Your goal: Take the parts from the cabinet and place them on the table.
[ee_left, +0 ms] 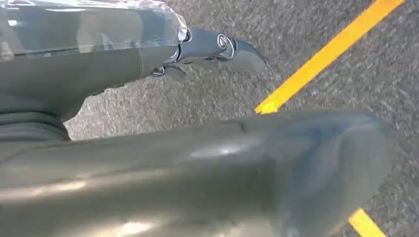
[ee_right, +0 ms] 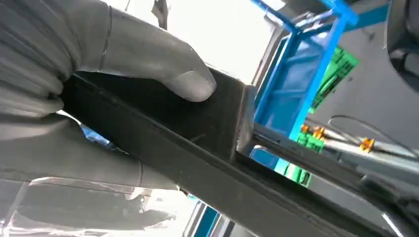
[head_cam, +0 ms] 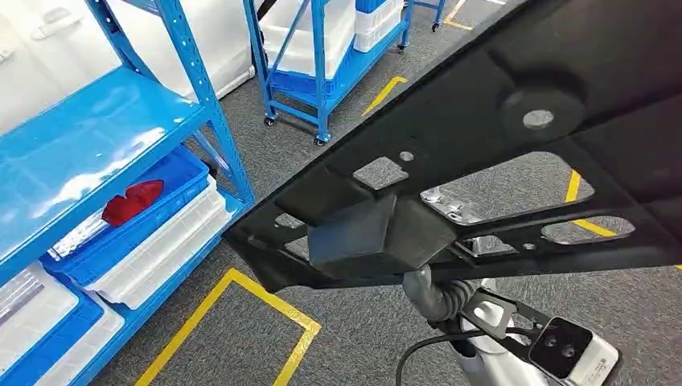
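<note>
A large black plastic panel [head_cam: 499, 104] with several cut-out holes is raised across the right and middle of the head view. My right hand [ee_right: 99, 98] grips one edge of this panel [ee_right: 197, 148], thumb pressed on its flat face. In the head view the panel hides most of that hand; only my right thumb, wrist [head_cam: 450, 299] and forearm show beneath it. My left hand [ee_left: 197, 148] hangs over grey carpet, thumb and a dark finger [ee_left: 222, 47] apart with nothing between them.
A blue shelf rack [head_cam: 104, 129] stands on the left, with a red part [head_cam: 133, 201] in a blue bin and white bins [head_cam: 161, 249] below. A wheeled blue cart [head_cam: 322, 56] stands further back. Yellow tape [head_cam: 233, 322] marks the carpet.
</note>
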`<state>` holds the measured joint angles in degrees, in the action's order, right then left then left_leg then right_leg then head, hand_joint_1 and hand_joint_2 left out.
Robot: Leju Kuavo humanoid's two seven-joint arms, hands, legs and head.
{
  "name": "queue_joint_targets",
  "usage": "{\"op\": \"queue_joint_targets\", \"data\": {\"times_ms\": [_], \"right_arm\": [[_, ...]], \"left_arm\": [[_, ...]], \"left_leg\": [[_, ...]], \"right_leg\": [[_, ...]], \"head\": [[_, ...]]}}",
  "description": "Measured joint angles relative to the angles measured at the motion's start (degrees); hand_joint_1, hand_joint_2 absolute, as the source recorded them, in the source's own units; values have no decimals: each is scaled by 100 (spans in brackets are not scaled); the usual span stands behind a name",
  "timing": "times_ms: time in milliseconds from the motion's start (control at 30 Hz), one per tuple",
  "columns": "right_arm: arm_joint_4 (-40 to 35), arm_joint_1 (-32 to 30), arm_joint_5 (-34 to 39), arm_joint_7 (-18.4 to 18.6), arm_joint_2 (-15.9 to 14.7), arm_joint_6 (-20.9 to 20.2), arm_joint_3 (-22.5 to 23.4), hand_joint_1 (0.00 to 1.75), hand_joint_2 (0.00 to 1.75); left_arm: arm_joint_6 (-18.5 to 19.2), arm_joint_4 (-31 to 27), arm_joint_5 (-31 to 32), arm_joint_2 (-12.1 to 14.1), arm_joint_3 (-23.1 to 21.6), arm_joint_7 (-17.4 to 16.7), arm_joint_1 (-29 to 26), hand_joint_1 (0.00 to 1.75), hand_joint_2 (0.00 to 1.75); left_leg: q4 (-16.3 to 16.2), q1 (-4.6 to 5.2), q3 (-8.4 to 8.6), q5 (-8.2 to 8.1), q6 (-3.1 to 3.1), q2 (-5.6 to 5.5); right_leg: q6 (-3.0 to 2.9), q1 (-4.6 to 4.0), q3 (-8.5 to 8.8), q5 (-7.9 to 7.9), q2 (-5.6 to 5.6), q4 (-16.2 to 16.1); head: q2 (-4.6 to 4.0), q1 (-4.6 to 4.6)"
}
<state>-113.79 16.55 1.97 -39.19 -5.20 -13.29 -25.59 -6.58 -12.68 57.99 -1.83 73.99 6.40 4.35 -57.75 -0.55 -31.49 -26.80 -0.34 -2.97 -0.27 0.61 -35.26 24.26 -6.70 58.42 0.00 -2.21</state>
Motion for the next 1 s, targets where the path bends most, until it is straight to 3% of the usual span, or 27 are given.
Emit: {"op": "queue_joint_targets", "data": {"times_ms": [33, 67, 100, 133, 167, 200, 233, 267, 333, 367, 400, 533, 567, 600, 667, 700, 733, 767, 833, 867, 900, 933, 1000], "right_arm": [[-2, -37, -13, -2, 33, -22, 56, 175, 175], [-9, -80, -28, -2, 46, -30, 109, 175, 175], [-18, -81, -53, -2, 59, -39, 157, 175, 175], [-20, -84, -57, -2, 77, -48, 188, 175, 175], [-20, -126, -61, -2, 94, -70, 225, 175, 175], [-20, -175, -61, -2, 107, -102, 262, 175, 175], [-20, -219, -63, -2, 122, -109, 297, 175, 175], [-24, -242, -66, -2, 127, -109, 323, 175, 175], [-59, -250, -66, -2, 157, -103, 380, 175, 175], [-77, -253, -61, -2, 177, -96, 411, 175, 175], [-87, -253, -59, -2, 199, -94, 439, 175, 175], [-181, -367, -105, -2, 232, -70, 553, 175, 175], [-217, -389, -138, -2, 234, -59, 555, 175, 175], [-236, -385, -168, -2, 240, -50, 555, 175, 175], [-240, -412, -214, -2, 273, -13, 546, 175, 175], [-240, -430, -230, -2, 280, 9, 542, 175, 175], [-240, -443, -258, -2, 280, 31, 533, 175, 175], [-240, -448, -291, -2, 280, 55, 524, 175, 175], [-240, -446, -326, -2, 280, 116, 487, 175, 175], [-240, -445, -334, -2, 280, 153, 459, 175, 175], [-240, -437, -348, -2, 280, 191, 435, 175, 175], [-240, -427, -369, -2, 280, 219, 415, 175, 175], [-243, -418, -378, -2, 280, 249, 389, 175, 175]], "left_arm": [[15, 0, 37, 15, -2, 17, 5, 0, 0], [50, 0, 57, 24, -9, 42, 26, 0, 0], [70, 0, 81, 31, -13, 68, 37, 0, 0], [92, 0, 81, 41, -13, 83, 31, 0, 0], [111, 0, 81, 57, -13, 94, 18, 0, 0], [111, 0, 76, 76, -13, 105, 7, 0, 0], [109, 0, 59, 92, -11, 111, 1, 0, 0], [107, 0, 37, 107, -11, 114, 4, 0, 0], [105, 0, 20, 129, -11, 116, 13, 0, 0], [100, 0, 11, 144, -11, 120, 11, 0, 0], [100, 0, -7, 155, -9, 133, 6, 0, 0], [133, 0, -48, 210, -4, 160, 37, 0, 0], [155, 0, -88, 210, 0, 184, 56, 0, 0], [179, 0, -105, 210, 13, 199, 56, 0, 0], [199, 0, -142, 210, 37, 227, 51, 0, 0], [205, 0, -147, 208, 42, 243, 41, 0, 0], [210, 0, -147, 203, 42, 249, 37, 0, 0], [214, 2, -146, 190, 42, 251, 39, 0, 0], [227, 2, -136, 173, 42, 273, 47, 0, 0], [232, 2, -122, 168, 42, 295, 50, 0, 0], [247, 2, -110, 166, 42, 317, 54, 0, 0], [265, 2, -98, 157, 42, 341, 57, 0, 0], [291, 2, -77, 153, 42, 352, 81, 0, 0]], "left_leg": [[86, -64, 24, 50, 49, 66], [134, -63, 60, 79, 81, 155], [143, -62, 62, 83, 103, 204], [141, -50, 59, 81, 115, 269], [138, -44, 58, 74, 123, 343], [137, -43, 58, 66, 118, 415], [135, -44, 62, 59, 109, 484], [132, -44, 69, 50, 97, 549], [112, -45, 97, 13, 56, 665], [103, -32, 118, -15, 20, 701], [63, 14, 111, -58, -28, 743], [91, -25, 180, -95, -165, 900], [-9, -48, 149, -193, -196, 654], [-292, -57, 23, -397, -194, 467], [-1245, -58, -424, -842, -199, 352], [-1672, -55, -646, -963, -198, 342], [-1806, -54, -740, -930, -188, 342], [-1654, -54, -705, -759, -166, 336], [-763, -54, -331, -207, -98, 252], [-244, -50, -109, 44, -51, 96], [-60, -46, -39, -19, -23, -127], [-5, -37, -33, -5, -39, -77], [2, 4, -6, 1, -4, -6]], "right_leg": [[49, -41, -1, -1, -49, -1], [56, -44, -51, 96, 179, 114], [65, -46, -204, 305, 395, 437], [89, -29, -425, 526, 511, 877], [106, -14, -671, 729, 579, 1367], [120, -1, -851, 833, 605, 1725], [133, 18, -907, 789, 620, 1821], [140, 34, -799, 616, 644, 1605], [130, 47, -234, 139, 787, 573], [105, 30, 35, 49, 1037, 111], [57, -36, 57, 103, 1044, 18], [-106, -41, 35, 76, 802, -11], [-132, -20, 54, 62, 766, -34], [-172, -19, 55, 59, 731, -36], [-208, -43, 53, 62, 616, -34], [-211, -62, 52, 63, 540, -29], [-215, -76, 55, 66, 475, -24], [-215, -84, 61, 66, 401, -18], [-211, -97, 86, 69, 263, -6], [-206, -98, 99, 72, 199, -3], [-177, -122, 79, 74, 156, 14], [-141, -86, 46, 57, 96, 22], [-53, -41, 23, 24, -10, -12]], "head": [[0, 0], [0, 0], [-2, 0], [0, 0], [0, 0], [0, 0], [0, 0], [0, 0], [0, 0], [-2, 0], [0, 0], [0, 0], [0, 0], [0, -2], [0, -2], [0, -2], [-2, 0], [0, 0], [0, 0], [-2, 0], [-2, 0], [0, -2], [0, 0]]}}
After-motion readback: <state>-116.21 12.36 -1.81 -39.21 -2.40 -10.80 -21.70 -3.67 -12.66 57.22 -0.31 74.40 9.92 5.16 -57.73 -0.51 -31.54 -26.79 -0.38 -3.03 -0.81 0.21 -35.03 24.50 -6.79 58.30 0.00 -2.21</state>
